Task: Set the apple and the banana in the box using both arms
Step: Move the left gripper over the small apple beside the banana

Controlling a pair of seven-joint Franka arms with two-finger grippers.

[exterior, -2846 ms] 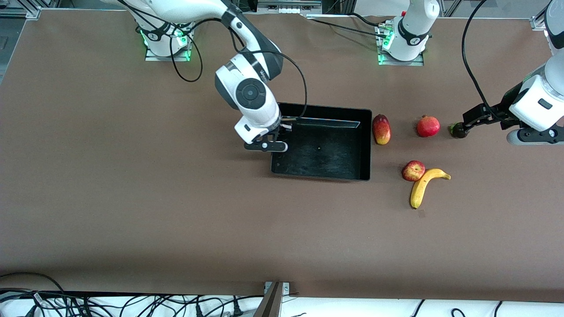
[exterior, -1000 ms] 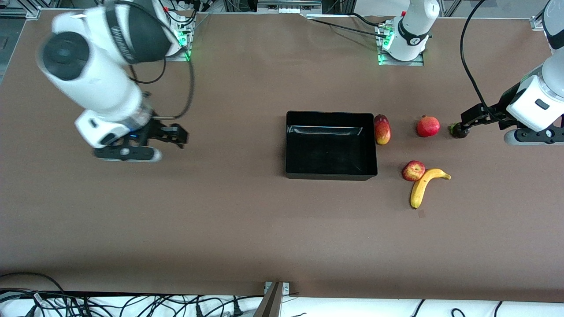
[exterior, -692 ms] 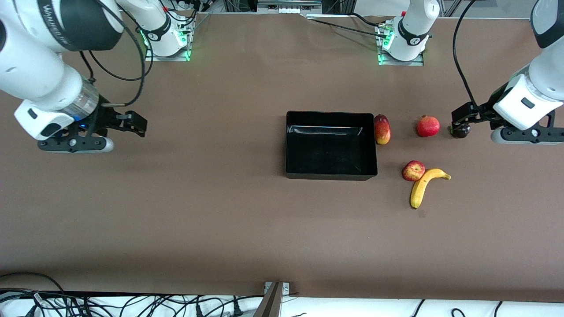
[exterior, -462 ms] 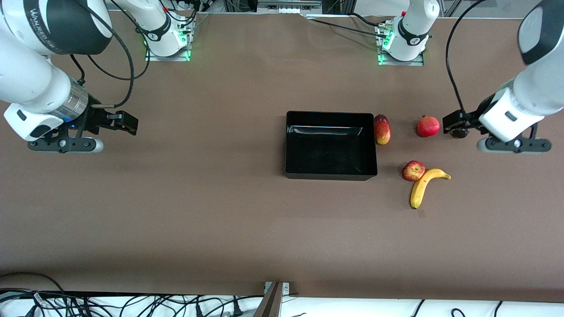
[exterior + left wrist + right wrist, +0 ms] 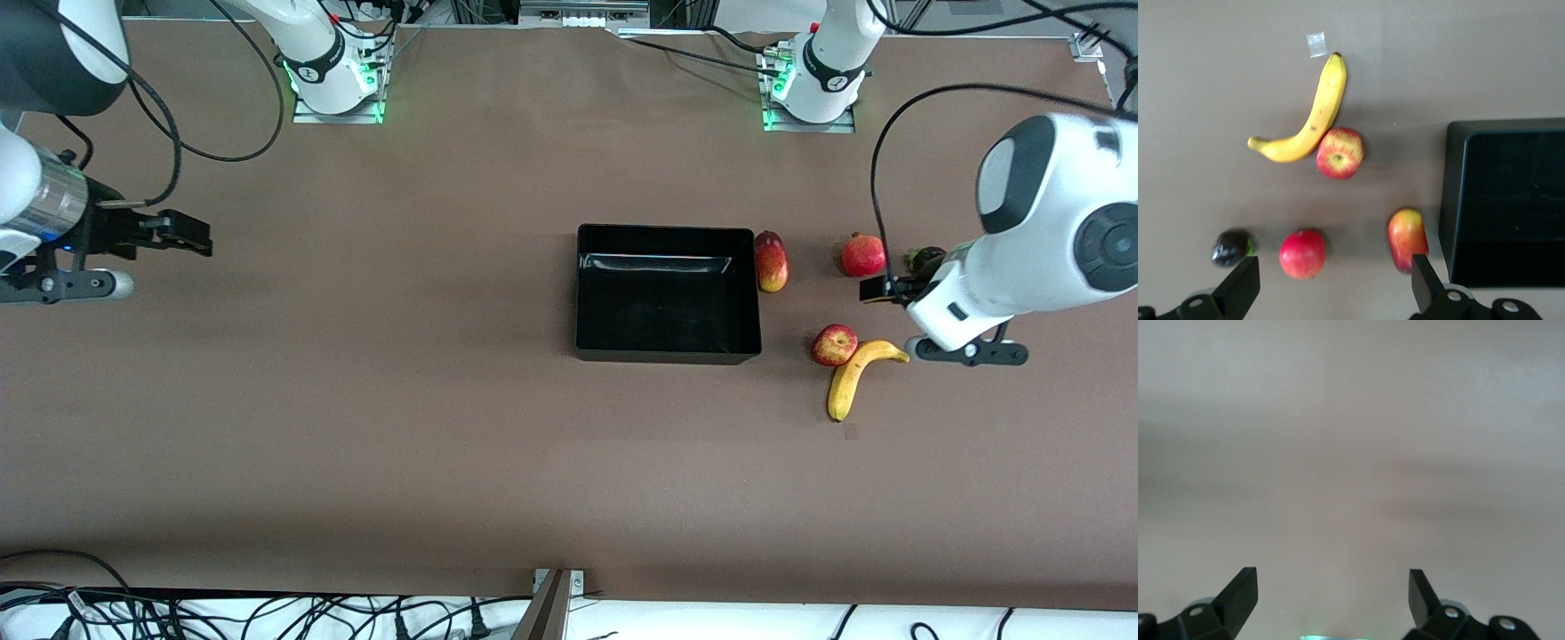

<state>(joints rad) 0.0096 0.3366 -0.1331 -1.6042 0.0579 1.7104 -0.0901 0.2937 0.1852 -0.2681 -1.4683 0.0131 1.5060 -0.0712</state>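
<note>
The apple (image 5: 834, 345) lies touching the banana (image 5: 852, 378), both toward the left arm's end from the empty black box (image 5: 667, 231). My left gripper (image 5: 880, 286) is open and empty, up in the air over the pomegranate and the table beside it. In the left wrist view it (image 5: 1333, 283) frames the pomegranate, with the apple (image 5: 1339, 153), the banana (image 5: 1308, 117) and the box (image 5: 1451, 187) also in sight. My right gripper (image 5: 182, 233) is open and empty over bare table at the right arm's end; it also shows in the right wrist view (image 5: 1331, 593).
A red-yellow mango (image 5: 771, 261) lies against the box's wall at the left arm's end. A red pomegranate (image 5: 863, 255) and a small dark fruit (image 5: 925, 259) lie beside it, farther from the front camera than the apple. Cables hang along the table's near edge.
My right arm left the box's rim and swung out to the right arm's end of the table; the box shifted and sits straight. My left gripper moved in over the pomegranate.
</note>
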